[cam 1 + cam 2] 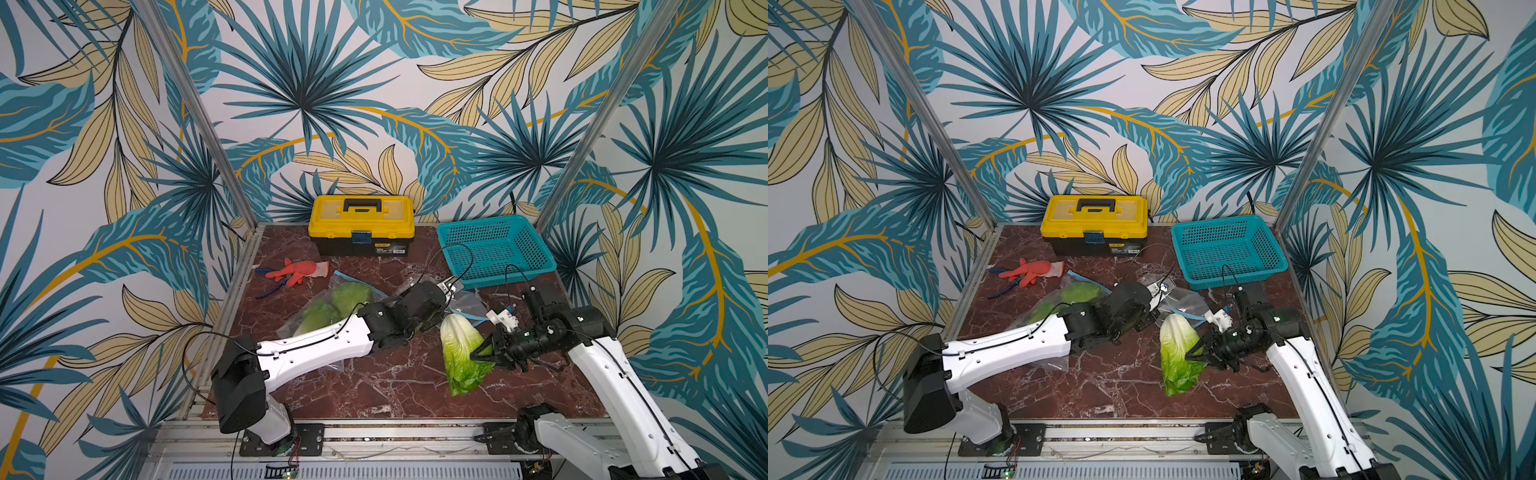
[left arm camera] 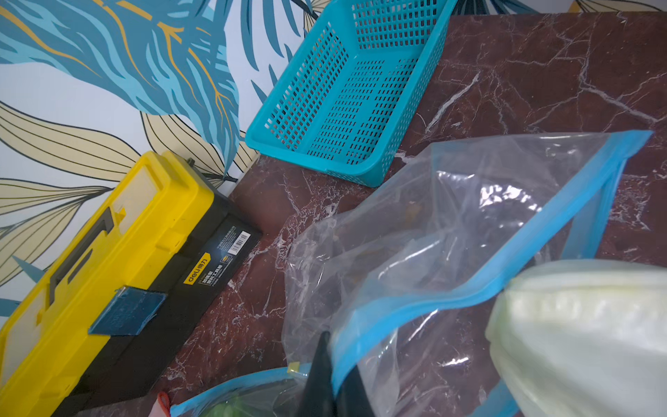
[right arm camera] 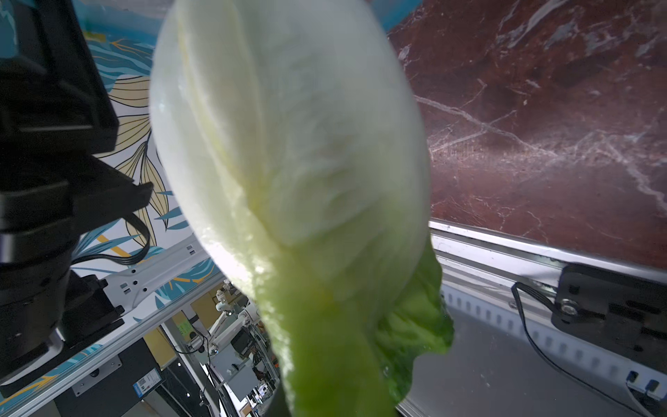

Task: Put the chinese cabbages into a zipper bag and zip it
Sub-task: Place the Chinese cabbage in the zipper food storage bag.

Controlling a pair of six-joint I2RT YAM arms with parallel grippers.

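The right fingers (image 1: 484,349) grip one cabbage (image 1: 459,353) across its middle, over the near-right tabletop (image 1: 374,386). Its long axis runs near to far: the white ribbed base points far, towards the zipper bag (image 2: 451,216), and the crinkled green top points near. Two more cabbages (image 1: 332,305) lie inside clear plastic at left, plain in both top views. Only the left wrist view shows the left fingers (image 2: 319,379) closed, apparently pinching the bag's blue zip edge, its mouth gaping. There the yellow toolbox (image 2: 108,252) label reads "deli"; the smaller print is illegible.
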